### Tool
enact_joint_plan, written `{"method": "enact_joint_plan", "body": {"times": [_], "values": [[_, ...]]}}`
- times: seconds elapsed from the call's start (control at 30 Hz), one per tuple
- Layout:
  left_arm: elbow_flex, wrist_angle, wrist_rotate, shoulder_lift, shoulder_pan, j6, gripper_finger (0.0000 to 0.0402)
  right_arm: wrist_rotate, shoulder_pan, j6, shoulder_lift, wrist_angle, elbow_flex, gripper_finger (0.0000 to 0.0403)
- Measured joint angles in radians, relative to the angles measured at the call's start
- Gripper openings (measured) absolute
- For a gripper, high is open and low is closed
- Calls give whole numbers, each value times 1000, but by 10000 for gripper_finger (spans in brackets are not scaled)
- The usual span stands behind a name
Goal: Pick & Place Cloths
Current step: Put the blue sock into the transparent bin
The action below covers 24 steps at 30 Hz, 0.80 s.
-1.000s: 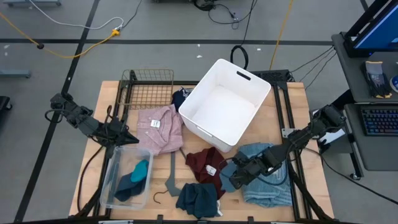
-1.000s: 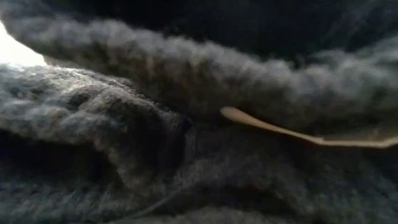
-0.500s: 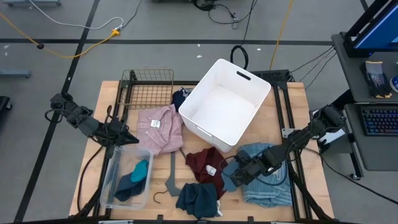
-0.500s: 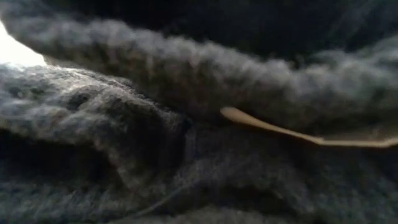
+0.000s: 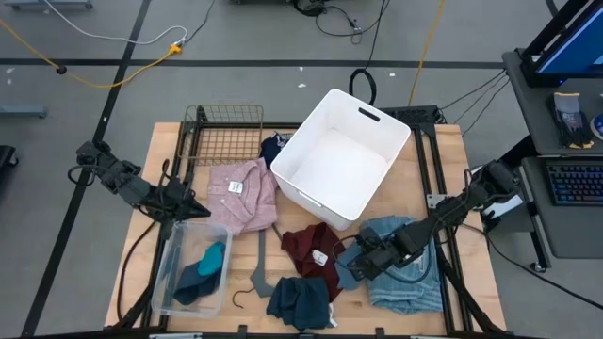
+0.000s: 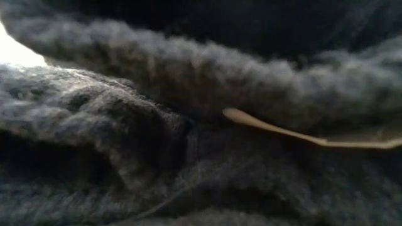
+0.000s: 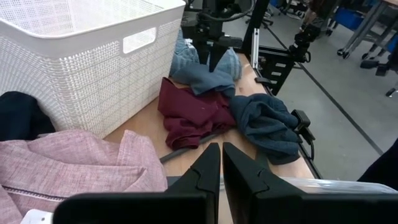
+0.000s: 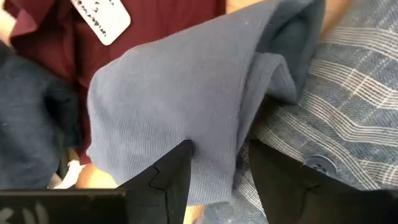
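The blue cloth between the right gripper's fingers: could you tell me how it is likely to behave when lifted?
The blue cloth lies in soft folds, so it will probably droop from the right gripper. It looks thin, so likely light. It rests on a plaid cloth beside a maroon cloth and may drag them.

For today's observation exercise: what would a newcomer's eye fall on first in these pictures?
The big white bin at the table's middle back draws the eye first, empty inside. Cloths lie scattered in front of it: a pink one to its left, a maroon one in front. At the front right, the right gripper straddles a fold of grey-blue cloth.
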Motion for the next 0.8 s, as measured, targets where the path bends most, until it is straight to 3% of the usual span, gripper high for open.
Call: {"method": "enact_joint_plan", "body": {"times": [0.17,0.4,0.8], "values": [[0,6,0,0,0,-1,19,-4,0,15,1,7,0,114],[0,6,0,0,0,-6,19,-28,0,-11,1,45,0,11],[0,6,0,0,-1,-62,19,-20,6,-114,-101,198,42,3]]}}
